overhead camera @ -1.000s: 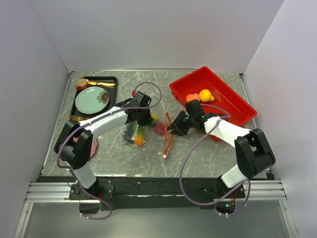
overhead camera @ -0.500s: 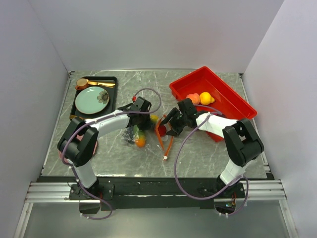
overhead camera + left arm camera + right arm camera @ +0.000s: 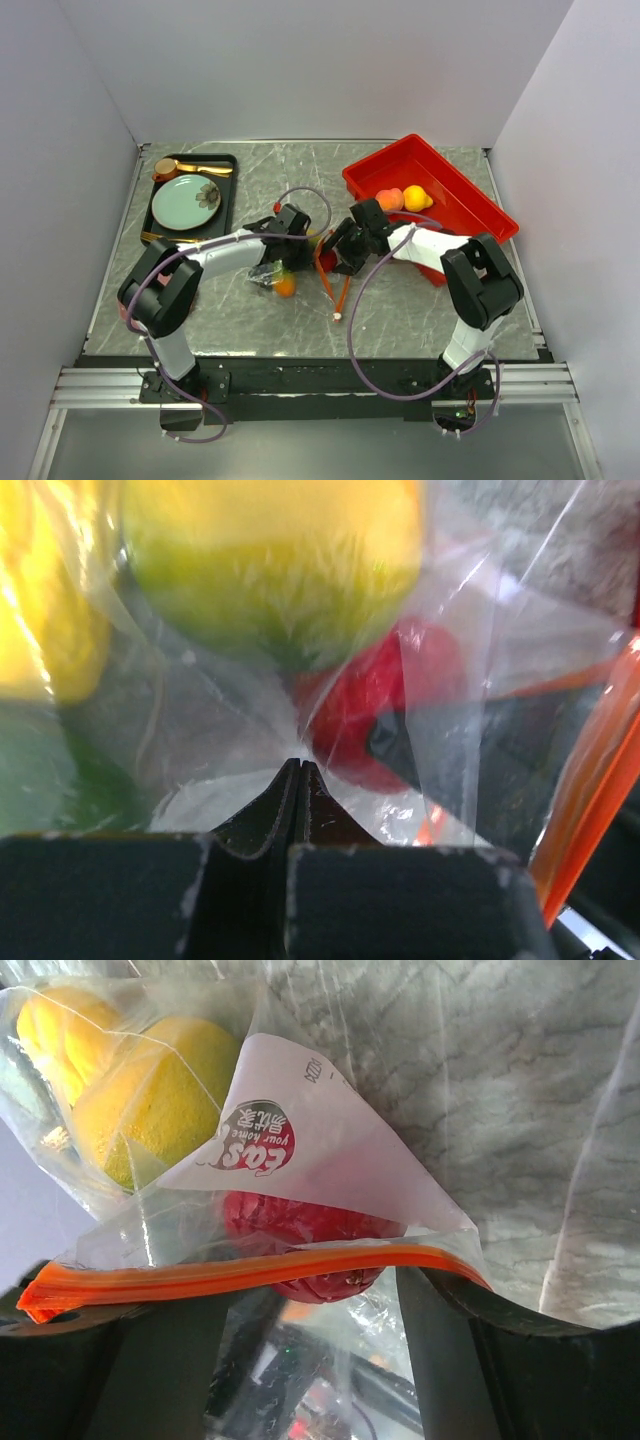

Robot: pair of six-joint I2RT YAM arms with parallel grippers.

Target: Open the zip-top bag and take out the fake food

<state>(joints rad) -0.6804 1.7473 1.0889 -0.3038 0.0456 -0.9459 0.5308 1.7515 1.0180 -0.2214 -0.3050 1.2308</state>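
Note:
The zip-top bag lies mid-table between both grippers, its orange-red zip strip running down to a white slider. Fake food sits inside: an orange piece, a yellow piece and a red piece. My left gripper is shut on the bag's clear film, with a yellow-green fruit and the red fruit just ahead. My right gripper is open at the bag's mouth. Its fingers straddle the red fruit, with the zip strip across them.
A red tray at the back right holds a peach fruit and a yellow fruit. A black tray at the back left holds a mint-green plate and gold cutlery. Walls enclose the table.
My right gripper has moved slightly left at the bag's mouth. My left gripper has shifted a little right and nearer, still on the bag.

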